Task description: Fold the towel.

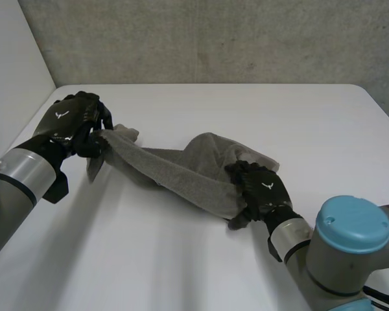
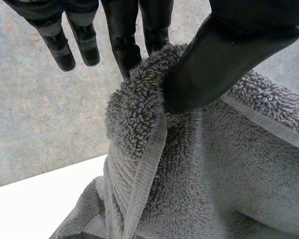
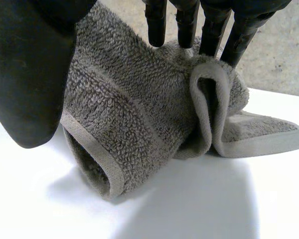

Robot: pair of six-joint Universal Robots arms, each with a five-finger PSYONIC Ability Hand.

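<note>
The grey towel [image 1: 181,173] hangs as a twisted band between the 2 hands, its middle sagging toward the white table [image 1: 246,110]. The left hand [image 1: 74,123] is clamped on one end. In its wrist view the thumb [image 2: 214,59] presses a hemmed corner against some of the fingers [image 2: 124,47], while the fingers beside them are straight and hold nothing.

The right hand [image 1: 262,188] is closed on the opposite end. There a bunched, doubled-over wad of cloth sits under the palm, caught between thumb and fingers. A loose hemmed flap rests on the table just past the fingertips.

The step in hand looks like the lift and spread that comes before fold 1, as no clean fold is made yet. The next move probably calls for drawing the hands apart to take out the twist. The cloth can then be lowered flat so that an edge can be matched to its opposite. The right hand grips a bunch, not a corner, so it will likely need a fresh hold on a hem first
</note>
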